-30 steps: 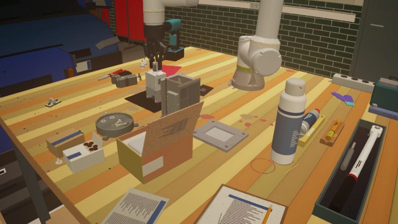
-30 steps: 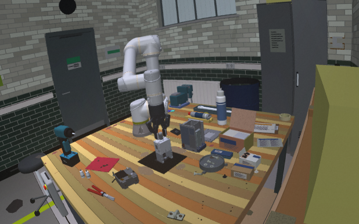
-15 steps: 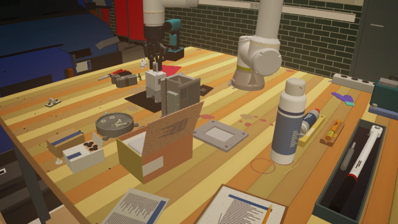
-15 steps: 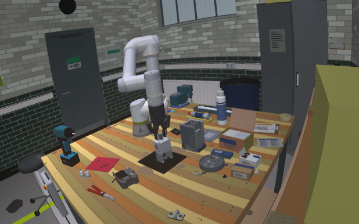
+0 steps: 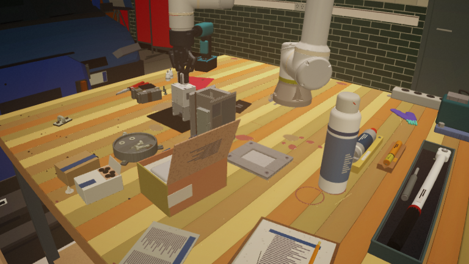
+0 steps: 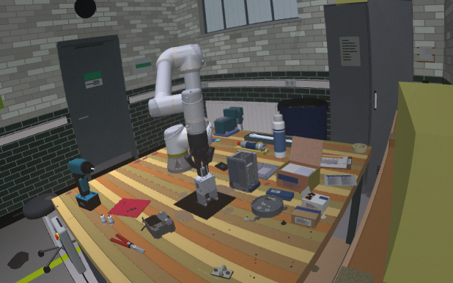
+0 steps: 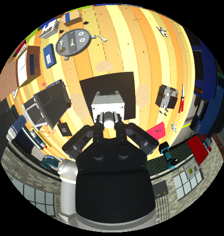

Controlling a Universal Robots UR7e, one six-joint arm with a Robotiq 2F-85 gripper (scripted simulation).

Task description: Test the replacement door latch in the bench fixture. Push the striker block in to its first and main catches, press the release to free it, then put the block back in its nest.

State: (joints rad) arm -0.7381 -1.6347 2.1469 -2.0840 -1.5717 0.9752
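Note:
My gripper [image 5: 183, 76] [image 6: 203, 171] [image 7: 108, 122] points straight down over the white striker block [image 5: 182, 101] [image 6: 205, 190] [image 7: 108, 104]. It is clamped on the pale round stem of the striker block [image 7: 108, 120] that stands up from its top. The block stands upright on a black mat [image 5: 169, 117] [image 6: 205, 204] [image 7: 108, 89] in the middle of the bench. The block's lower part is in plain view on the mat. A grey flat nest plate [image 5: 260, 159] lies to the right, near the open cardboard box.
A grey open-frame housing [image 5: 211, 109] [image 6: 243, 170] [image 7: 49, 102] stands close beside the block. An open cardboard box [image 5: 188, 171], a round parts dish [image 5: 135, 146], a small grey latch part [image 6: 158, 225] and red pliers [image 6: 127, 243] lie around the mat. The arm's base [image 5: 297, 74] stands behind.

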